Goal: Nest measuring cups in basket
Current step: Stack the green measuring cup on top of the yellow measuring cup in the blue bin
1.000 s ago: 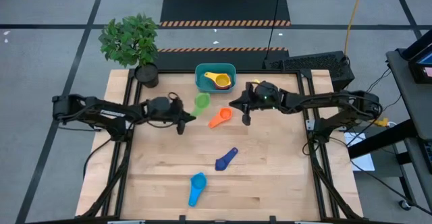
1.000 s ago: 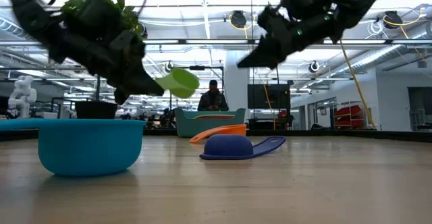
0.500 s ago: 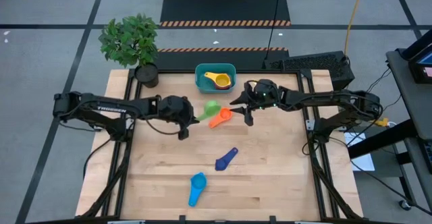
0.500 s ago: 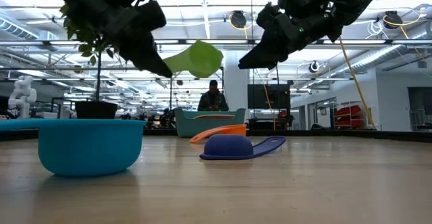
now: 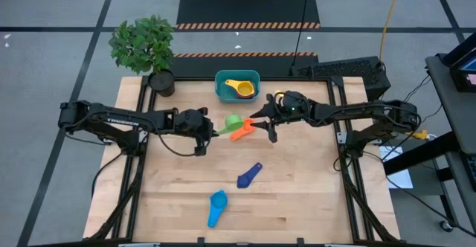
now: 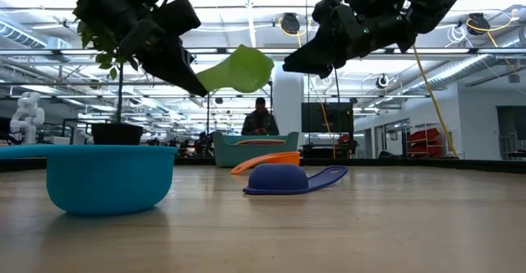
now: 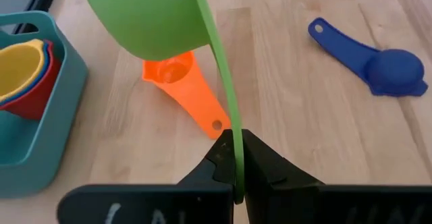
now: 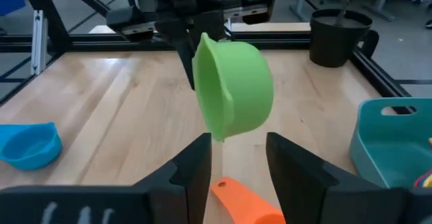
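Item: green cup (image 5: 233,120), a round plastic scoop with a short flat handle, pale lime, smooth-walled. It hangs in the air above the worktop (image 5: 297,195), directly over the orange cup (image 5: 242,131), and a little short of the basket (image 5: 220,89).

Held by: the left claw (image 7: 237,163), pinched tight on the end of the flat handle, the bowl sticking out ahead of it. The grip on the handle leaves the bowl free, which looks meant for a handover or a clean drop.

Facing it: the right claw (image 8: 237,158), fingers parted with a gap between them, holding nothing, lined up just short of the green bowl's rim. From where I stand it looks set to take the cup, or to steady it.

Basket: teal tub at the back of the worktop, beside the potted plant (image 5: 145,47). It already holds a nested stack, yellow cup (image 5: 239,88) innermost and red showing at its edge.

Loose stock on the worktop:
- orange cup, lying flat under the green one
- dark blue cup (image 5: 249,175), mid-worktop
- light blue cup (image 5: 216,204), near the front edge

Task judged partly done.
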You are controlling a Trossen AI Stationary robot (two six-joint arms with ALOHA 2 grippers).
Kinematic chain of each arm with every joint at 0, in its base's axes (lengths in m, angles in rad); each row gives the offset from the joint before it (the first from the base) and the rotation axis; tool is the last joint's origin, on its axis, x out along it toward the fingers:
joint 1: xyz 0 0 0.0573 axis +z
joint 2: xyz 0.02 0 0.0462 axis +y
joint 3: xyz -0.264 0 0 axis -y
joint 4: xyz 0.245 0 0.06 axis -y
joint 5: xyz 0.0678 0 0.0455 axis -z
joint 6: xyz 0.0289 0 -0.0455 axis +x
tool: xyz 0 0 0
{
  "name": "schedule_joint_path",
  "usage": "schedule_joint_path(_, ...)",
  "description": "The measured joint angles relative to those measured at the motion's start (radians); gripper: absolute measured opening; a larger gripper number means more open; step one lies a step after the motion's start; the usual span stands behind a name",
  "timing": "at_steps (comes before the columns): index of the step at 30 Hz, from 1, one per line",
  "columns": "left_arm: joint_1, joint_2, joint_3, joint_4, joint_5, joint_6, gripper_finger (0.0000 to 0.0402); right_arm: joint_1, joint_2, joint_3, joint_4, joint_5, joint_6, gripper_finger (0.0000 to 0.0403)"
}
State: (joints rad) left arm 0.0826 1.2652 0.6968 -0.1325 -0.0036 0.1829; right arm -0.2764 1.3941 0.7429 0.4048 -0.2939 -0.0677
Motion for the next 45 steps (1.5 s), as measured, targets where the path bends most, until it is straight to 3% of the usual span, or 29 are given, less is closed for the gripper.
schedule_joint_path(11, 0.0, 0.093, 0.001, 0.055, -0.008, 0.187, 0.0009, 0.033, 0.092, -0.001, 0.123, -0.002, 0.006, 0.0116)
schedule_joint_path(14, 0.0, 0.107, 0.0, 0.06, -0.008, 0.207, 0.0011, 0.024, 0.102, -0.001, 0.112, -0.045, 0.003, 0.0116)
schedule_joint_path(20, 0.002, 0.11, 0.0, 0.057, -0.008, 0.208, 0.0005, 0.0, 0.102, -0.001, 0.085, -0.125, 0.007, 0.0115)
schedule_joint_path(30, 0.002, 0.11, 0.0, 0.06, -0.032, 0.197, 0.0005, -0.001, 0.103, -0.001, 0.073, -0.156, 0.004, 0.0115)
schedule_joint_path(41, 0.002, 0.11, 0.0, 0.081, -0.022, 0.187, 0.0008, 0.011, 0.103, -0.001, 0.074, -0.135, -0.067, 0.0114)
schedule_joint_path(45, 0.002, 0.11, 0.0, 0.083, -0.023, 0.179, 0.0011, 0.012, 0.103, -0.001, 0.08, -0.098, -0.063, 0.0088)
